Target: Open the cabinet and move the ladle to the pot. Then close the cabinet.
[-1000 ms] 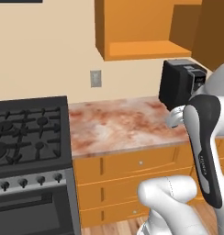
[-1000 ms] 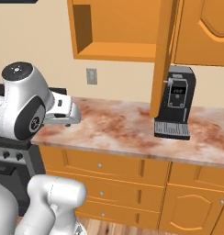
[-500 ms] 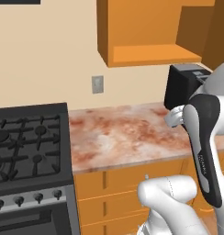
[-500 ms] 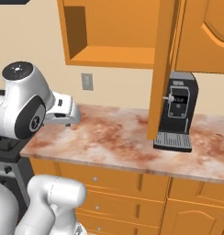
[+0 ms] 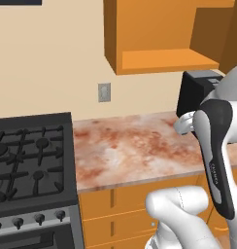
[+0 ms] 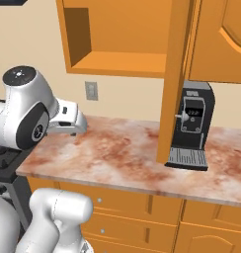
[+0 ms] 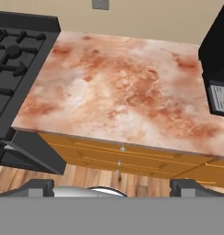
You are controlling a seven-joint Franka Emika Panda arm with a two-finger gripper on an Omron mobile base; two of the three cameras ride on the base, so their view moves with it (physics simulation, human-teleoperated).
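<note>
tool: two dark fingertips stand wide apart at the bottom of the hand view, at 7 and 5 o'clock; between them sits a silvery rounded shape that may be the ladle's bowl, though it cannot be told for sure. The jaws look spread and a firm grip on anything cannot be confirmed.
ladle: not clearly identifiable; if that silvery curve is the ladle, it lies loosely between the fingertips and could slip as the base drives.
surface: mottled pink-orange stone, seen from above in the hand view, between the stove at 9 o'clock and the coffee machine at 3 o'clock.
stove: black gas burners at 9 o'clock of the surface; the pot cannot be made out on it, so its place is unknown from here.
coffee machine: black, standing on the surface just behind the hanging door's edge.
cabinet door: swung wide open, its edge reaching down in front of the coffee machine.
cabinet: open, at 12 o'clock above the surface; the visible shelf looks bare.
risk: the arm, swinging toward the stove, could clip the open door; a loose ladle could drop onto the surface or the floor; the door left open fails the last step.
</note>
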